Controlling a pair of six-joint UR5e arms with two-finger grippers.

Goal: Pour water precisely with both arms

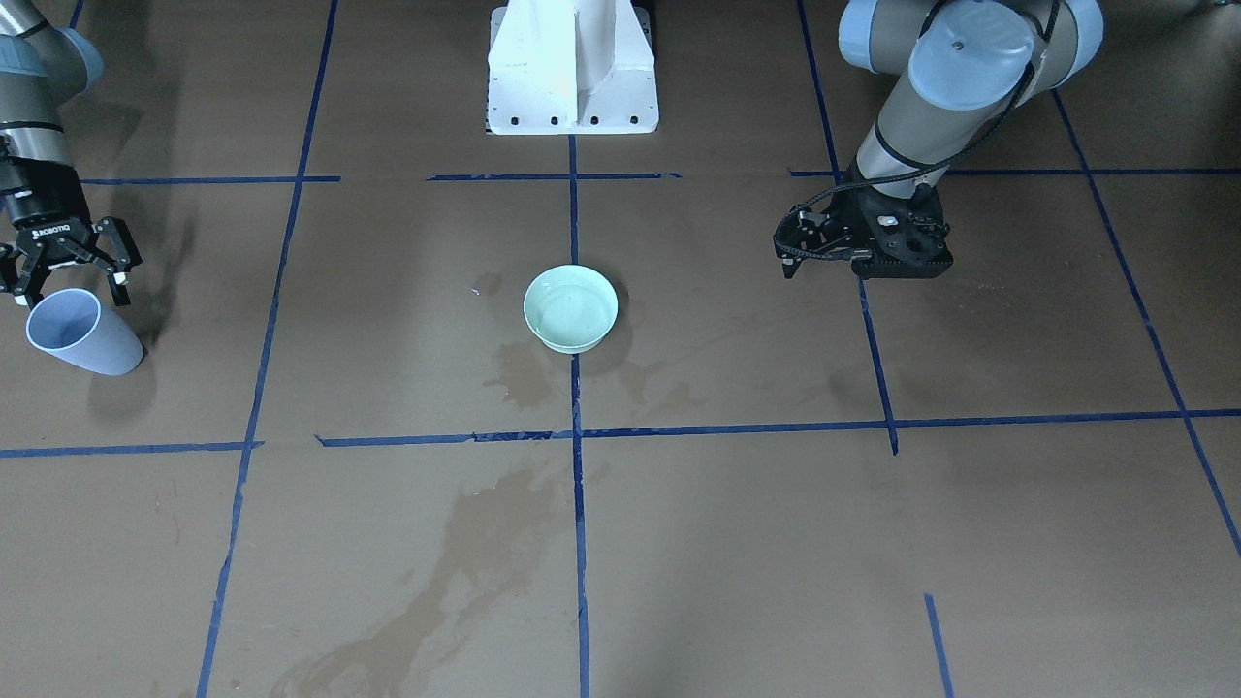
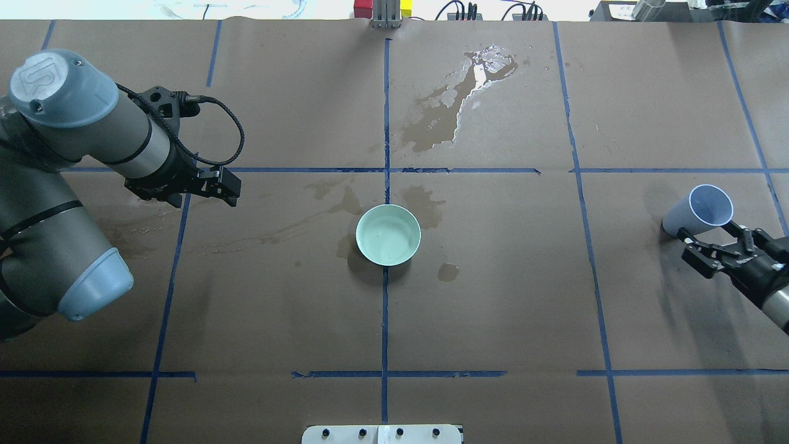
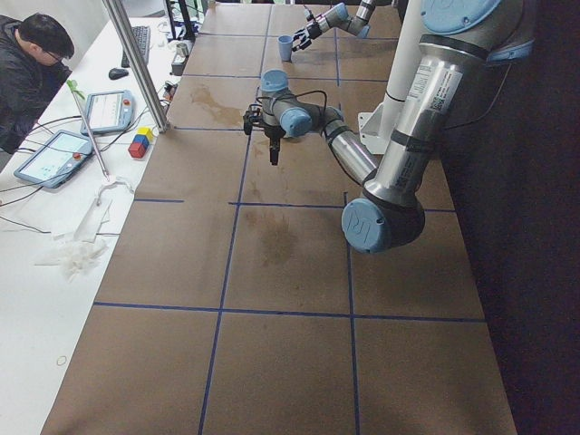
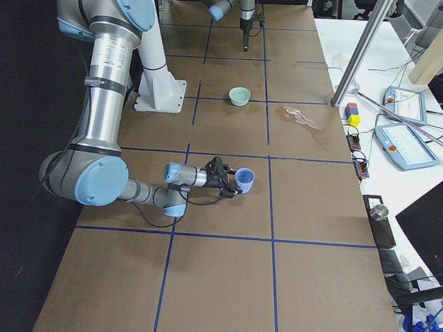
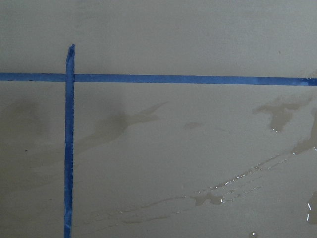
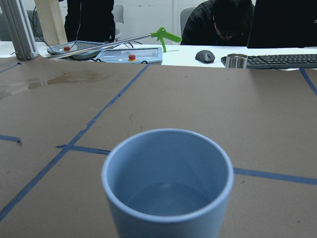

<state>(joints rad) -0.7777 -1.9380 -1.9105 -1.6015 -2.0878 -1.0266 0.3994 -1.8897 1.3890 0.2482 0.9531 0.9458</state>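
A pale green bowl (image 1: pixel 571 308) stands at the table's middle with a little water in it; it also shows in the overhead view (image 2: pixel 388 235). A light blue cup (image 2: pixel 699 211) stands upright at the table's right end, with some water (image 6: pixel 168 201) in its bottom. My right gripper (image 2: pixel 715 243) is open and empty just behind the cup, its fingers apart from it; the front view shows the gripper (image 1: pixel 68 281) and the cup (image 1: pixel 82 334) too. My left gripper (image 2: pixel 229 188) is open and empty, well above bare table left of the bowl.
Water is spilled in wet patches around the bowl (image 2: pixel 345 200) and in a big puddle at the far side (image 2: pixel 459 98). Blue tape lines (image 2: pixel 386 123) cross the brown table. The white pedestal (image 1: pixel 572 68) stands at the robot's side. An operator (image 3: pixel 32 72) sits beyond the far edge.
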